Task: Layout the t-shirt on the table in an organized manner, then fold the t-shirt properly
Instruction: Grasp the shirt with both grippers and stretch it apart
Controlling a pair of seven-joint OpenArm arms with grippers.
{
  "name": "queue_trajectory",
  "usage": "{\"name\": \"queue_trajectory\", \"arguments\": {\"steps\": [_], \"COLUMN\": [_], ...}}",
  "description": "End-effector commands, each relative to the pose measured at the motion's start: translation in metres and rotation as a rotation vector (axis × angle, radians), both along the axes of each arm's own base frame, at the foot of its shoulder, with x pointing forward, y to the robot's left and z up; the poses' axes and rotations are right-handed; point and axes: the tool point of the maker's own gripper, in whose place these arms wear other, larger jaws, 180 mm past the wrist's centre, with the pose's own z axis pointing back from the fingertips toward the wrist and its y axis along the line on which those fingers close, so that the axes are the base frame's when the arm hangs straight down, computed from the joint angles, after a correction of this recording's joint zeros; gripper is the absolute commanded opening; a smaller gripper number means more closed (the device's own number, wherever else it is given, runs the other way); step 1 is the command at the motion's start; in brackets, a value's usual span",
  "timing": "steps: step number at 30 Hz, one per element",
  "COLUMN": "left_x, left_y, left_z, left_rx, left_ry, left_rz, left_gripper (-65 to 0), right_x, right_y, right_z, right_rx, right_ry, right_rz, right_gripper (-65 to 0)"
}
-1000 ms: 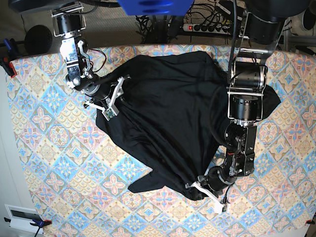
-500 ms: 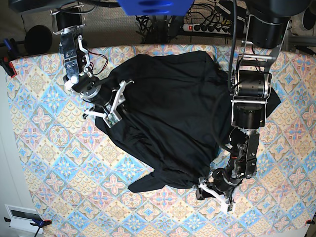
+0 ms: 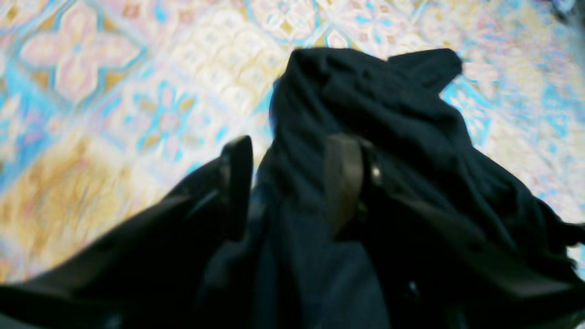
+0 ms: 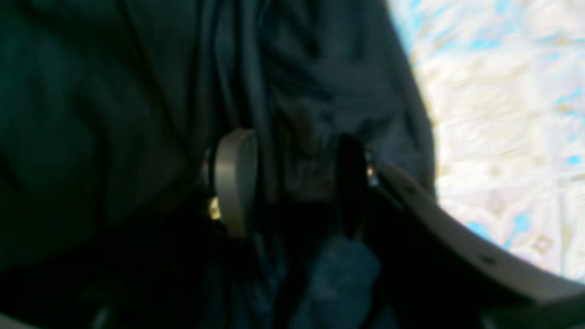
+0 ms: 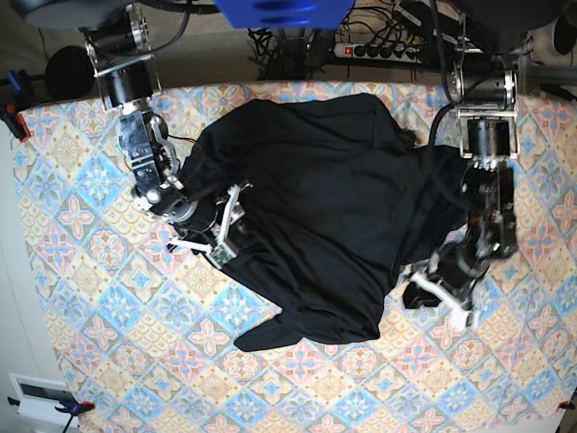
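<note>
Your left hand (image 3: 292, 183) and right hand (image 4: 292, 183) are both partly open and empty above the table.

Both wrist views blurred — t-shirt (image 4: 137, 91) folds indistinct

Black t-shirt (image 5: 315, 216) lay rumpled, unfolded, across the far-center of the counter (image 5: 81, 298), thin fabric bunched in wrinkles. One corner trailed toward the counter's near edge; pastel diamond-tile cloth showed all around it.
</note>
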Motion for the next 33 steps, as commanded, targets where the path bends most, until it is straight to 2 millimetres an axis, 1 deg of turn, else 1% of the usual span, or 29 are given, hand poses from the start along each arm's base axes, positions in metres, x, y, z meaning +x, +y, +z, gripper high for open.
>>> {"name": "queue_trajectory", "arguments": {"steps": [1, 2, 4, 7, 10, 11, 16, 21, 23, 27, 28, 29, 30, 32, 33], "left_x": [0.005, -0.001, -0.016, -0.032, -0.043, -0.048, -0.061, -0.064, -0.064, -0.064, -0.064, -0.064, -0.064, -0.064, -0.064], "left_y": [0.018, 0.026, 0.039, 0.047, 0.053, 0.055, 0.051, 0.049, 0.048, 0.048, 0.048, 0.048, 0.047, 0.047, 0.047], "left_z": [0.023, 0.021, 0.016, 0.011, 0.006, 0.005, 0.0, -0.003, -0.002, -0.002, -0.002, -0.003, -0.002, -0.002, -0.002], "left_rx": [-0.005, -0.01, -0.014, -0.007, -0.001, 0.002, 0.004, 0.004, 0.004, 0.004, 0.005, 0.005, 0.003, 0.003, 0.003], "left_ry": [-0.061, -0.047, -0.025, -0.013, -0.006, -0.003, 0.005, 0.01, 0.01, 0.01, 0.009, 0.01, 0.009, 0.009, 0.009], "left_rz": [0.043, 0.062, 0.089, 0.109, 0.124, 0.128, 0.118, 0.115, 0.113, 0.113, 0.111, 0.11, 0.108, 0.108, 0.108], "left_gripper": [-43.3, -43.8, -44.8, -45.4, -45.3, -45.3, -45.3, -45.3, -45.3, -45.3, -45.3, -45.3, -45.3, -45.3, -45.3], "right_x": [0.02, 0.022, 0.032, 0.045, 0.05, 0.049, 0.053, 0.053, 0.053, 0.051, 0.051, 0.053, 0.054, 0.057, 0.055], "right_y": [0.0, 0.001, 0.002, 0.004, 0.004, 0.004, 0.003, -0.004, -0.005, -0.006, -0.009, -0.017, -0.022, -0.025, -0.032], "right_z": [0.02, 0.018, 0.023, 0.027, 0.022, 0.019, 0.012, 0.001, 0.0, -0.002, -0.002, 0.0, 0.005, 0.019, 0.022], "right_rx": [0.016, 0.01, 0.003, 0.005, -0.012, -0.017, -0.034, -0.041, -0.042, -0.044, -0.046, -0.06, -0.069, -0.079, -0.084], "right_ry": [-0.064, -0.059, -0.072, -0.092, -0.077, -0.068, -0.05, -0.023, -0.019, -0.013, -0.015, -0.023, -0.037, -0.076, -0.088], "right_rz": [-0.002, 0.002, 0.01, 0.018, 0.024, 0.028, 0.032, 0.016, 0.014, 0.011, 0.008, 0.002, 0.003, 0.012, 0.008], "right_gripper": [-36.1, -36.1, -36.1, -36.1, -36.1, -36.1, -36.1, -36.7, -40.6, -55.2, -59.1, -62.1, -63.7, -64.2, -64.4]}}
